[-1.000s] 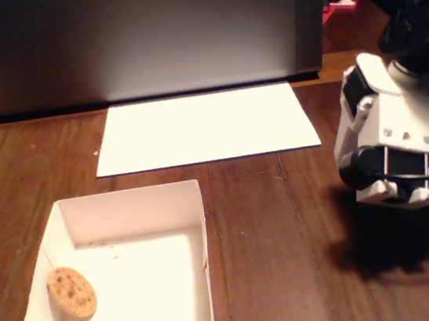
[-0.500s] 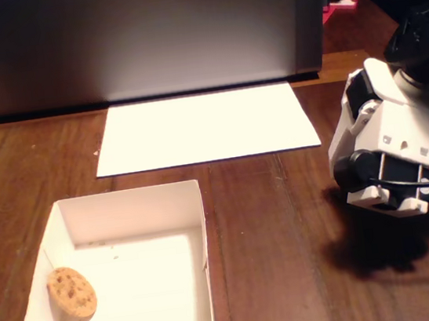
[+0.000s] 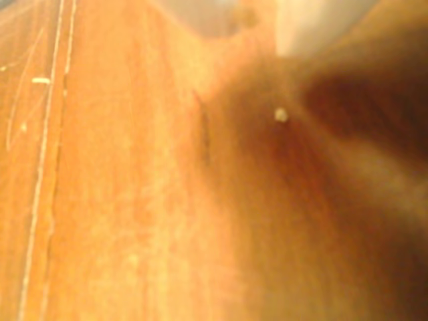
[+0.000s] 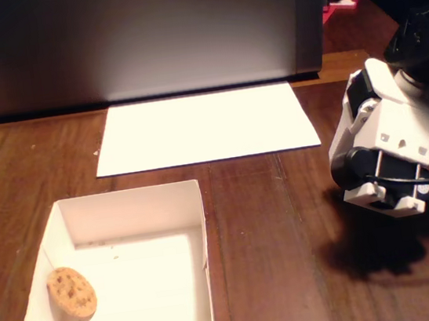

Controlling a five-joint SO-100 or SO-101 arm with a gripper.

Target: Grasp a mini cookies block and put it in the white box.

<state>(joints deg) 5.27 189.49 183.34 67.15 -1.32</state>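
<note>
The wrist view shows blurred wooden table (image 3: 120, 200) and the claw's fingertips at the top, while the fixed view has the cookie (image 4: 71, 293) leaning inside the white box (image 4: 132, 199) at its left wall, a paper sheet (image 4: 202, 126) behind, and the arm (image 4: 387, 146) at right barely shifted since before, its claw's opening impossible to tell.

the arm (image 4: 390, 145) hangs folded at the right edge of the fixed view, its white wrist housing tilted downward; the fingers' state is unreadable.
</note>
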